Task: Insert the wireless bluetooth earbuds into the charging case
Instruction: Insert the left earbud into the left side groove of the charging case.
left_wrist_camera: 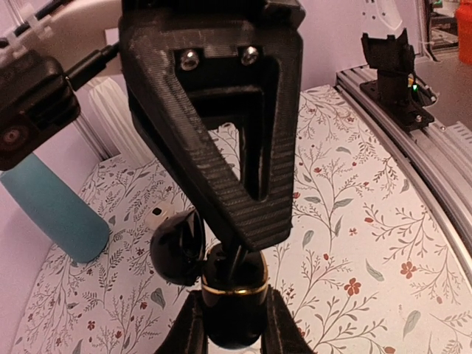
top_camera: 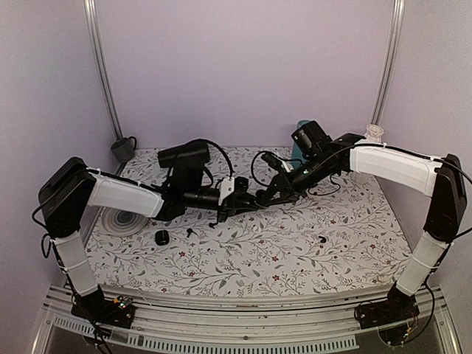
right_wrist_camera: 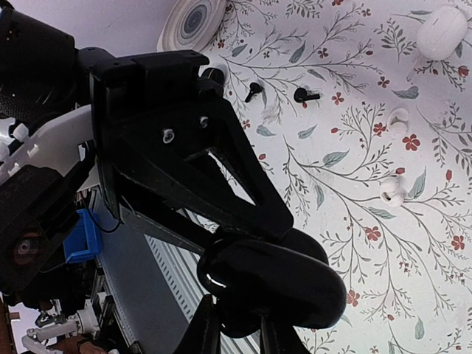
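Misalignment is the risk: left gripper [left_wrist_camera: 234, 328] clamps the case [left_wrist_camera: 234, 284], right gripper [left_wrist_camera: 247, 240] crowds its mouth, its grip not discernible; any bud there, unseen, could jam or fall to the worktop [left_wrist_camera: 354, 243].

Bench [top_camera: 295, 258]: covered in a white cloth printed with grey leafy sprigs and small red flowers.
Teal bottle [left_wrist_camera: 55, 210]: upright near the far edge.
Dark cup [top_camera: 123, 150]: far left corner.
Ringed disc [top_camera: 122, 220]: flat at the left edge.
White ribbed container [top_camera: 372, 134]: far right corner.
Metal rail [top_camera: 243, 310]: along the near edge.
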Action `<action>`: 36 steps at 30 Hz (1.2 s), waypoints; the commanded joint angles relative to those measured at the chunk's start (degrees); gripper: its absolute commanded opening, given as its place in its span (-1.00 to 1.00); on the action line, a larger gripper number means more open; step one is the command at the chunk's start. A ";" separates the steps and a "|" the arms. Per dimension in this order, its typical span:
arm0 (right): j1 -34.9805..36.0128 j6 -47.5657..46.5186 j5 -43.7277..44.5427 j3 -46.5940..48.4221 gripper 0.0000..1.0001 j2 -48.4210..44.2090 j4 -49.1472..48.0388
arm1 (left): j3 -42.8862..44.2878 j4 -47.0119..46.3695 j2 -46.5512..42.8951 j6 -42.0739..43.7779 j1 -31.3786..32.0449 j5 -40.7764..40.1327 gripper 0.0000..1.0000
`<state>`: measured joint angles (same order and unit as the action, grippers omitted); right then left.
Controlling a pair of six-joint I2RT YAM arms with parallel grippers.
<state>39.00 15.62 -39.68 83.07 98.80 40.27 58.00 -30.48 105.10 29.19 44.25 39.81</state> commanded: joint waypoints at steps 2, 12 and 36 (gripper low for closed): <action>0.15 0.12 0.31 0.58 -0.72 0.61 0.59 | 0.74 1.11 0.15 1.99 1.01 0.70 -1.00; 0.20 -0.28 -0.11 1.48 -0.72 1.71 2.19 | 1.43 1.62 0.98 2.59 2.04 0.09 -1.00; 0.20 -1.64 -0.35 9.16 -0.65 8.34 13.98 | 0.09 -7.44 4.01 -2.17 5.85 0.39 -1.00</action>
<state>38.92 15.20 -39.51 88.88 104.64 53.34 58.15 -30.89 108.73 28.99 47.33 38.26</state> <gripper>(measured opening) 0.176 0.187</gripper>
